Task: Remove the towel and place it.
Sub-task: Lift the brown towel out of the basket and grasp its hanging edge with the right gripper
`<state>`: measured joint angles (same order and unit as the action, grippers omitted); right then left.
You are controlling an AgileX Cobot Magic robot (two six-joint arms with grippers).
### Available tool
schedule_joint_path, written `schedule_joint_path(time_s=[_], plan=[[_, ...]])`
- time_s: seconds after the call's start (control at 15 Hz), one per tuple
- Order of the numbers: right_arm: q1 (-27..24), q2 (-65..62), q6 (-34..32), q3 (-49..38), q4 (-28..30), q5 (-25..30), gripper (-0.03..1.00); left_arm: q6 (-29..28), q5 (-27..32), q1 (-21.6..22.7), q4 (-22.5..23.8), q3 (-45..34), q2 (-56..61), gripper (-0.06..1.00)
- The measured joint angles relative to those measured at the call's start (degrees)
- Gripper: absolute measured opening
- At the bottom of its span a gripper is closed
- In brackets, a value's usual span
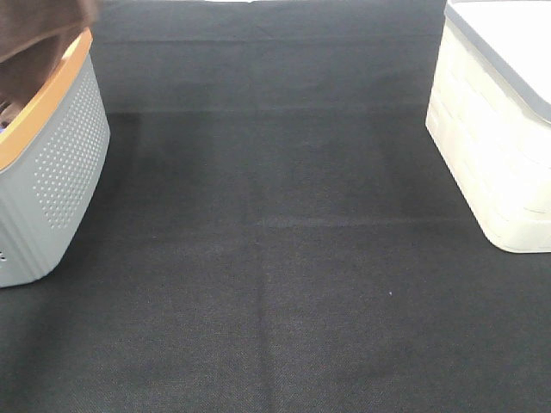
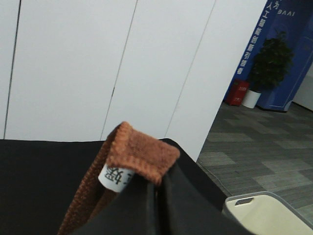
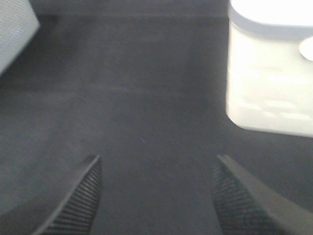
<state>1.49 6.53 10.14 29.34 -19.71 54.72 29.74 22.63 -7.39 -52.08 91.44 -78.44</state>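
Observation:
The rust-brown towel (image 1: 39,39) hangs at the top left of the exterior high view, over the grey basket (image 1: 52,172) with an orange rim. In the left wrist view my left gripper (image 2: 156,188) is shut on a corner of the towel (image 2: 139,152), with its small white tag (image 2: 115,177) showing beside the fingers. The gripper is raised and the camera looks out at white wall panels. My right gripper (image 3: 154,196) is open and empty, above the black table cloth. Neither gripper shows in the exterior high view.
A white box (image 1: 495,129) with a grey lid stands at the right; it also shows in the right wrist view (image 3: 269,68). A black cloth (image 1: 275,258) covers the table. The left wrist view shows the white box (image 2: 264,213) on the table.

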Motion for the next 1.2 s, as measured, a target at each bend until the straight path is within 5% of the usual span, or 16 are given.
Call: schedule_joint_path(time_s=[0.2,0.33,0.47,0.53,0.8,1.2], plan=[[0.00,10.43,13.46,0.11,-16.27,-10.14,0.62,0.92,-2.58,-5.50,-0.17,0.00,0.00,0.00],[0.00,20.68,32.77,0.11,-30.88,-17.93,0.62,0.97,-2.92,-9.40,-0.06,0.00,-0.34,0.00],[0.00,29.16,49.33,1.03,-42.34,-19.77,0.62,1.15,-3.04,-12.49,0.92,0.00,-1.43,0.00],[0.00,29.16,49.33,1.03,-42.34,-19.77,0.62,1.15,-3.04,-12.49,0.92,0.00,-1.43,0.00],[1.03,44.23,67.95,6.42,-55.18,-20.11,0.62,1.20,-3.09,-18.62,2.29,0.00,-4.47,0.00],[18.16,60.79,77.58,16.33,-57.58,-30.14,0.62,2.06,-6.88,-26.87,3.32,0.00,-6.82,0.00]])
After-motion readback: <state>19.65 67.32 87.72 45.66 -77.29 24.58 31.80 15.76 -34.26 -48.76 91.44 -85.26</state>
